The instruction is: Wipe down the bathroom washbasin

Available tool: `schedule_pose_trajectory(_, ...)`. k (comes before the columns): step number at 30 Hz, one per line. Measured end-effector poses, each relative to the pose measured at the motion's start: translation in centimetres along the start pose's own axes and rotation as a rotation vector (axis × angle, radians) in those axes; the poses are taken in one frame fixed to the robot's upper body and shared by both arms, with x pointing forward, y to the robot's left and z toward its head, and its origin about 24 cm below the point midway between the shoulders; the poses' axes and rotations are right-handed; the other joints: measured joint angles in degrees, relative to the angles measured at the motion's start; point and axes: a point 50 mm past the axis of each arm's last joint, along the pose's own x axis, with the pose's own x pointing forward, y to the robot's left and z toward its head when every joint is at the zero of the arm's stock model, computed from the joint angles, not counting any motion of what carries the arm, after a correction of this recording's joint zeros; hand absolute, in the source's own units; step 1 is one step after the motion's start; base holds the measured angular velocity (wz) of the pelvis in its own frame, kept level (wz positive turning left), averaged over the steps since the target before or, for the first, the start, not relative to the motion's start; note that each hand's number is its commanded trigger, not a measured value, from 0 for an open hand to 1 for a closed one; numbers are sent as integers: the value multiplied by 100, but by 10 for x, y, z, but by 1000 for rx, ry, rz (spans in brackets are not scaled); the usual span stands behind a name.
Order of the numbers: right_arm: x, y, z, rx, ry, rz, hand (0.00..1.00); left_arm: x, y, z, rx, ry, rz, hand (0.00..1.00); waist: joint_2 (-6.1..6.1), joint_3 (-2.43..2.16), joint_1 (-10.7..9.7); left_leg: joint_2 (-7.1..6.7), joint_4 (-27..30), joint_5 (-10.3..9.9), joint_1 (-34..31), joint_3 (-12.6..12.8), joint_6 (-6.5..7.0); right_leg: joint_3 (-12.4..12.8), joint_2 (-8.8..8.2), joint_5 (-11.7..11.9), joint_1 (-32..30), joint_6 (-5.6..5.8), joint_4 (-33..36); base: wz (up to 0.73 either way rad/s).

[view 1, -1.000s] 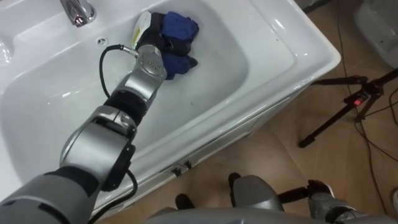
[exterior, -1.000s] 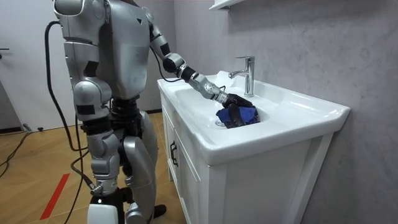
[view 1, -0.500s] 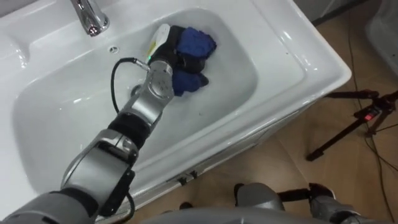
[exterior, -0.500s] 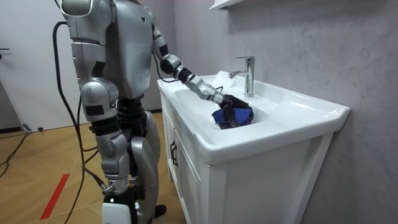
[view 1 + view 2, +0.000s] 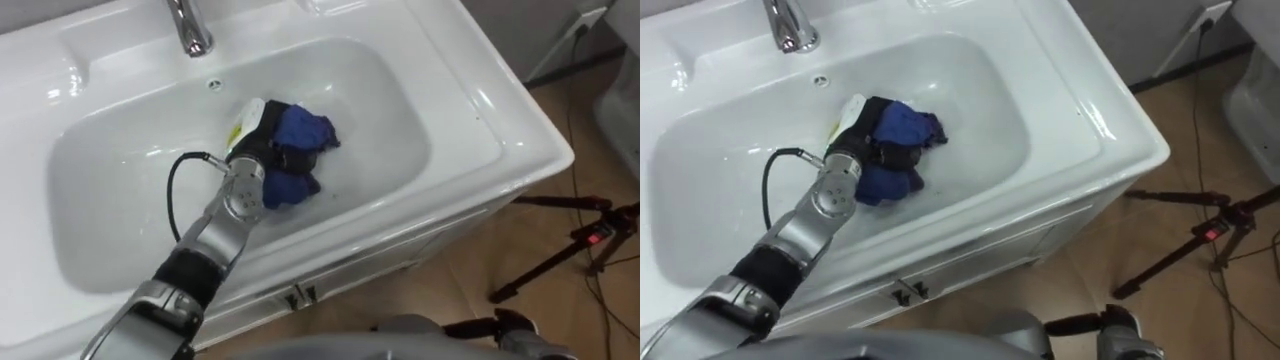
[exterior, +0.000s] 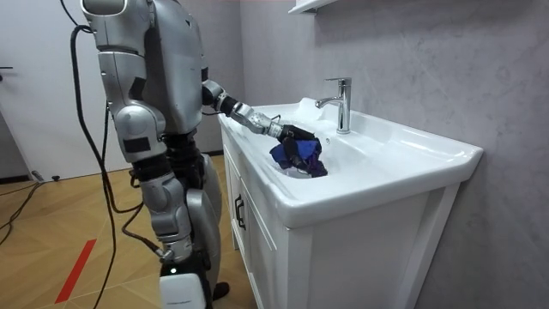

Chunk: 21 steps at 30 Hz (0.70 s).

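Our left hand (image 5: 268, 152) has its fingers curled round the blue cloth (image 5: 303, 128) in the basin (image 5: 400, 120). Soft, limp and likely wet, it's best gripped bunched at the middle.

A white worktop (image 5: 500, 110) runs across the upper and middle frame, its front edge slanting down to the lower left. Sunk into it is a wide, rounded basin (image 5: 120, 210). A chrome tap (image 5: 190, 25) stands on the back ledge at the top, left of centre, with a small overflow hole (image 5: 213, 84) just below it on the basin's rear wall. A crumpled blue cloth (image 5: 305, 130) lies on the basin's bottom near the middle, with the left robot hand (image 5: 262, 150) curled round it. A wooden floor (image 5: 470, 290) fills the lower right, where a dark tripod (image 5: 560, 240) stands.
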Motion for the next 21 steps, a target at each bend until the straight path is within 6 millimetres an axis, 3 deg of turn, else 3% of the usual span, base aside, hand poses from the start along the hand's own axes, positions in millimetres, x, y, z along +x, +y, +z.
schedule_pose_trajectory(6, 0, 0, -3, 20, -1, 4, 0, -13, 3, -15, -22, 39, 16, 100, 91, -15, 49, -12, -33, -14, 115, -113, -9, -91, 6, -4, 206, 3, -91, 9)
schedule_pose_trajectory(14, 0, 0, -6, 25, 5, 3, 0, -14, 5, -13, -12, 23, 30, 100, 78, 14, 124, -19, -36, -15, 84, -156, -9, -129, 0, -4, 236, 3, -94, 2)
schedule_pose_trajectory(21, 0, -2, -9, 55, 8, -6, 0, -13, 27, 9, 114, -99, 130, 100, 127, 78, 129, -24, -47, -22, 166, -275, -20, -215, 3, -5, 400, 4, -173, 7)
